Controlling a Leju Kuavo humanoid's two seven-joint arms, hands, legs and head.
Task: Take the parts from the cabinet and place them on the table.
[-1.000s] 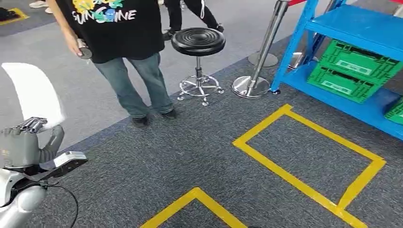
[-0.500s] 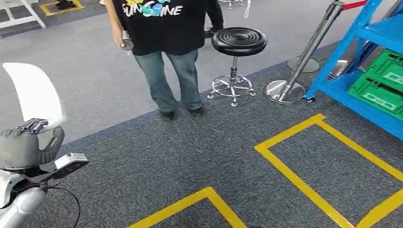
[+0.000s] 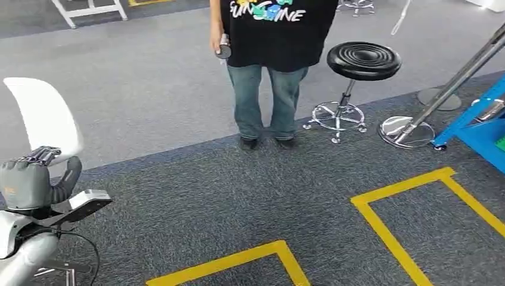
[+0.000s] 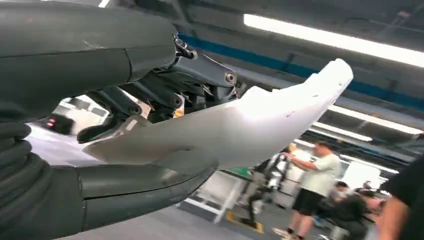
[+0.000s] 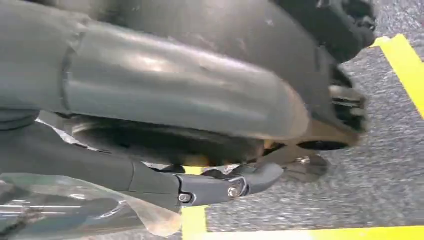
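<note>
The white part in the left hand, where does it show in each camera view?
Head view: the white part stands above the left hand at the left edge.
Left wrist view: it spans the middle, pinched by thumb and fingers.
Right wrist view: not visible.
Shared landmark: the left hand gripping it.

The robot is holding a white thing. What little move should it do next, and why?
Probably keep turning away from the blue cabinet, holding steady. The left robot hand grips the white part, so picking is done. No table shows on the grey carpet ahead, and a person stands close by, so it likely should turn slowly until the table shows.
</note>
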